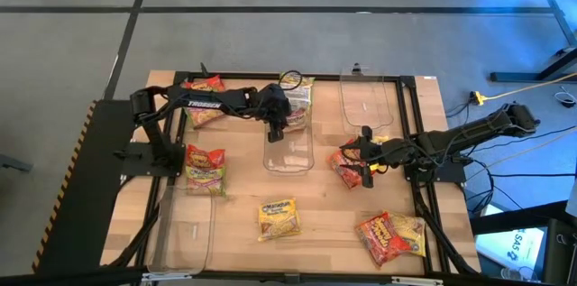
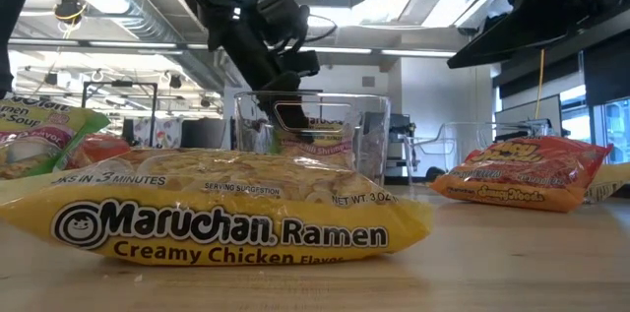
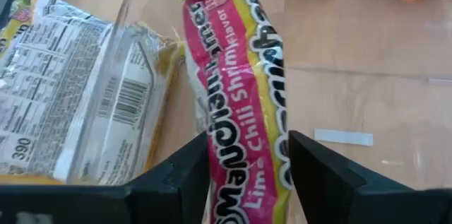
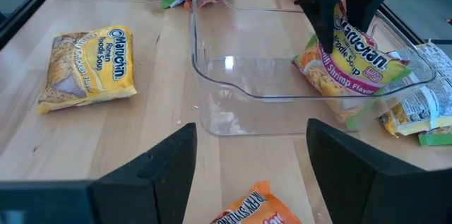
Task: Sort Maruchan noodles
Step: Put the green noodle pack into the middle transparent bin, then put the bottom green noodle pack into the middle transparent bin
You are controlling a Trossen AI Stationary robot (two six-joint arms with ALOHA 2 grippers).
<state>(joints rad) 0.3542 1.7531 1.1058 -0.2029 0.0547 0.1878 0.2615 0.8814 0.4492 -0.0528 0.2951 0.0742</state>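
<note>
I'm watching my left pincer, fingers flanking the Lime Chili Shrimp packet over the centre-frame clear bin; it risks snagging its rim.

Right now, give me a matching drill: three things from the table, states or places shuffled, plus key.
1. Lime Chili Shrimp packet
2. Creamy Chicken packet
3. right gripper

A. jaws open, above an orange packet
B. upright in the middle clear bin, at the left gripper
C. flat on the bare table, apart from the bins

Pairs: 1-B, 2-C, 3-A
</note>
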